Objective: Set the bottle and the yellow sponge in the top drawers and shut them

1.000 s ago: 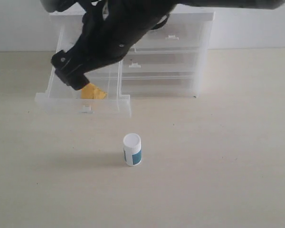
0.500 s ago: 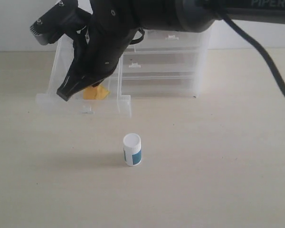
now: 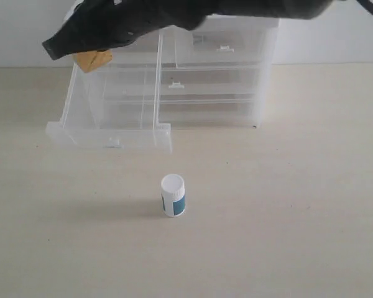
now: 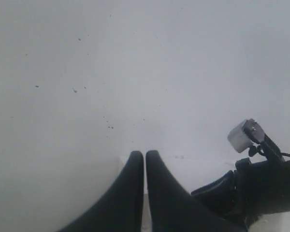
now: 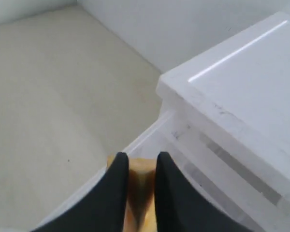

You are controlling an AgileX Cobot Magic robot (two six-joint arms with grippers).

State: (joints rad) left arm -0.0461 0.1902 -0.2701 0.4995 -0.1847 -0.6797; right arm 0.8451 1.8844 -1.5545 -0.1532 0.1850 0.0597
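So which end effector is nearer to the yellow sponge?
Right. The right end effector is clamped on the yellow sponge, near the top of the cabinet. The left end effector faces a bare wall, with no sponge in its view.

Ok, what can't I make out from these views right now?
- Exterior view: the right arm covers part of the top of the cabinet; the label on the bottle is too small to read.
- Right wrist view: fingers and frame edge hide most of the yellow sponge.
- Left wrist view: only the shut left gripper, wall, and parts of the right arm and cabinet.
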